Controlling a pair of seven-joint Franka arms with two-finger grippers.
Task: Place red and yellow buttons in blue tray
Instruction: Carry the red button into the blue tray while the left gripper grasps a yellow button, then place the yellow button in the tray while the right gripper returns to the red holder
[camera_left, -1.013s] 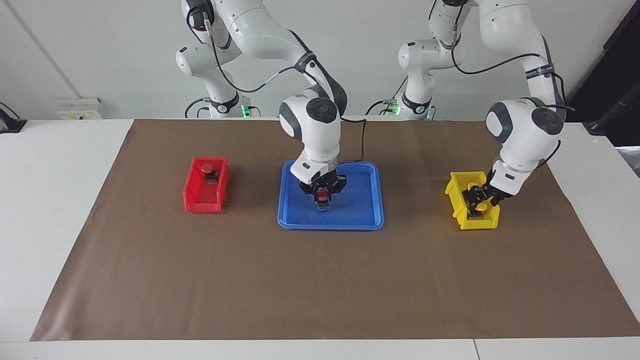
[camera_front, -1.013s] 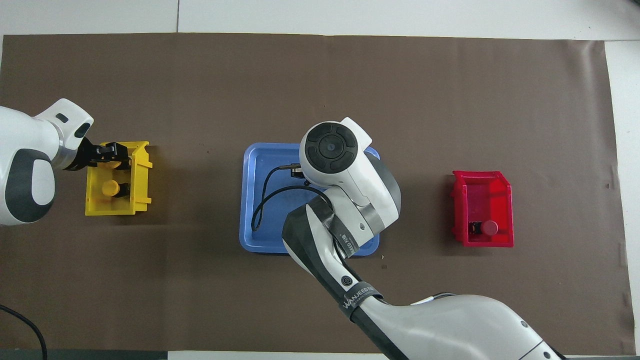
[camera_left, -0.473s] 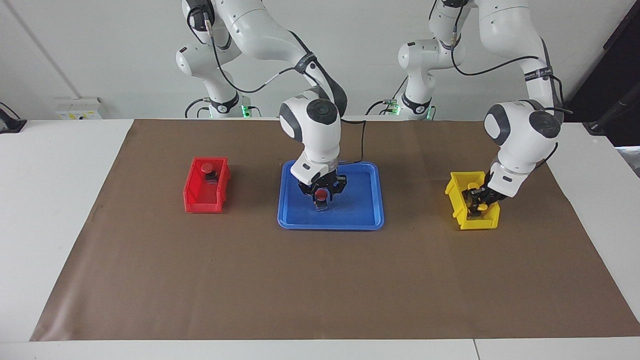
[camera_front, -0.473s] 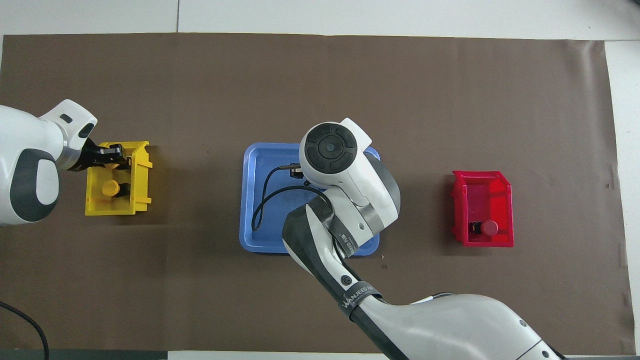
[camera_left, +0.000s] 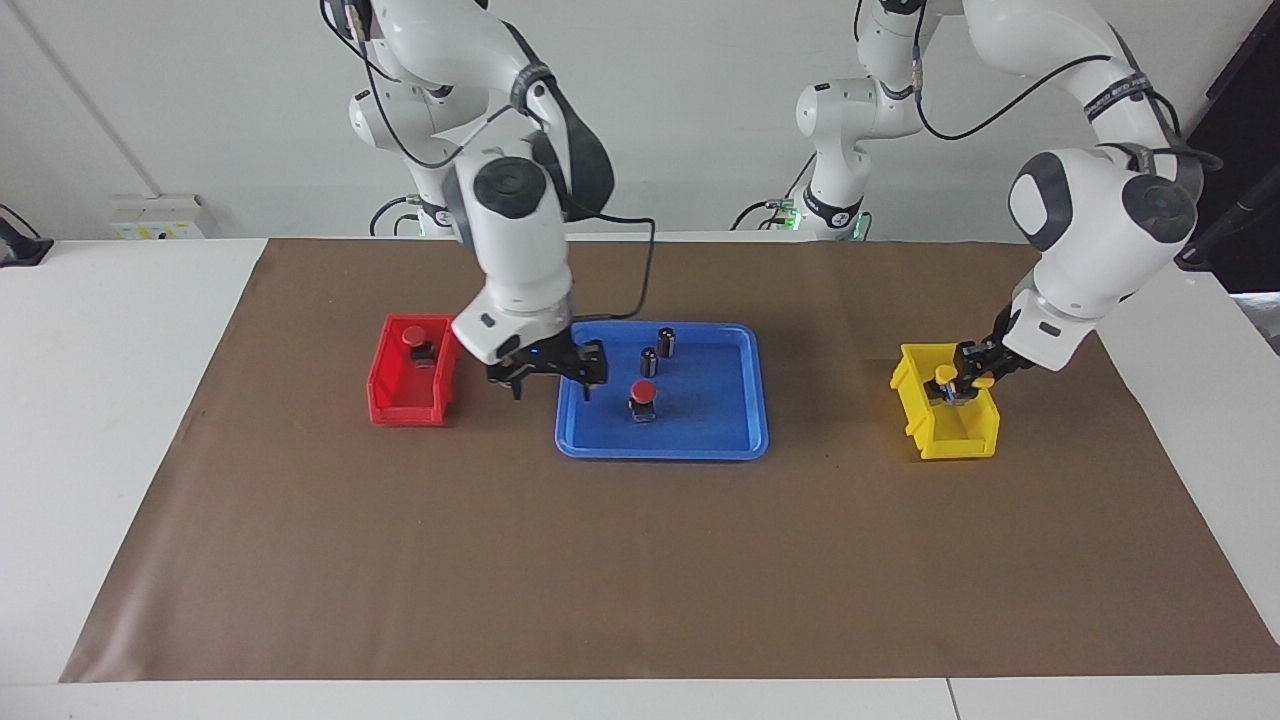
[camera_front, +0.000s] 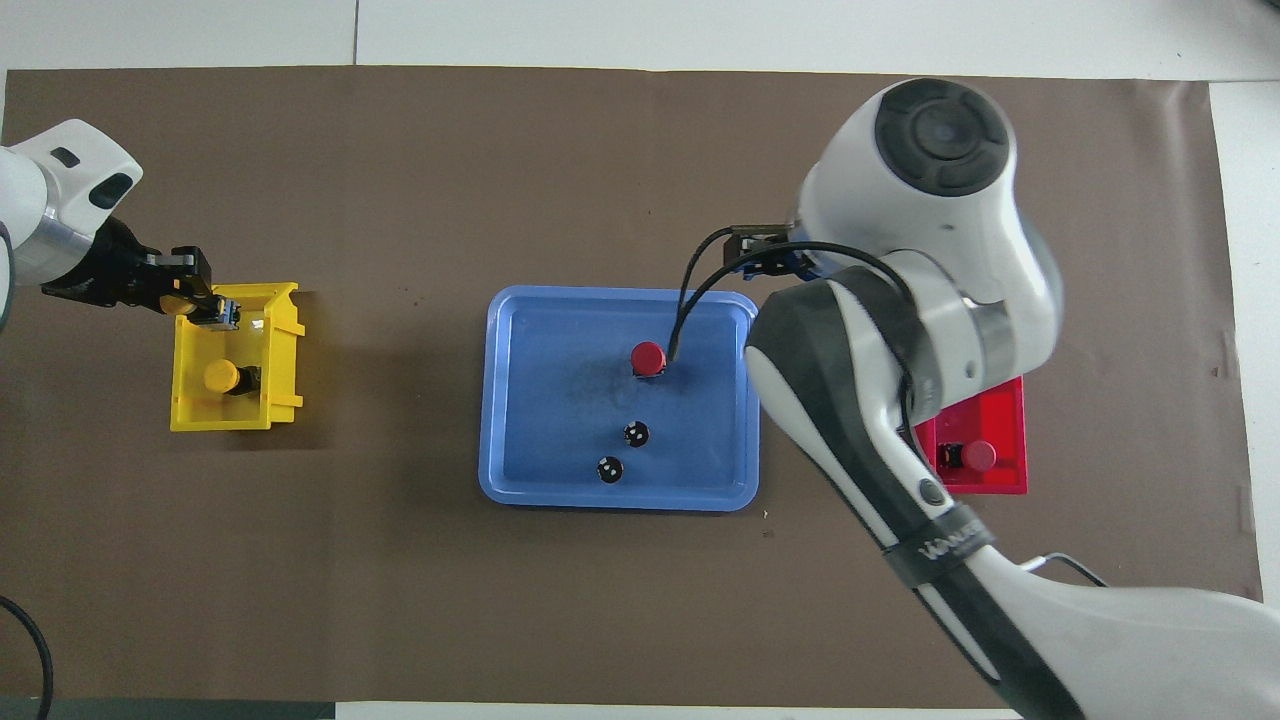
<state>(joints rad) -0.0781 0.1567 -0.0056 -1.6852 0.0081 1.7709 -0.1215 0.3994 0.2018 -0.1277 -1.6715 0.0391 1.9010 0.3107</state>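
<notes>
Red-capped button, black base

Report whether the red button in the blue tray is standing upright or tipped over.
Upright: the red button stands on its black base on the blue tray floor, red cap on top; the overhead view shows its round cap face-on.

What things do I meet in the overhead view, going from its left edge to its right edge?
Left gripper holding a yellow button → yellow bin → blue tray → red bin.
</notes>
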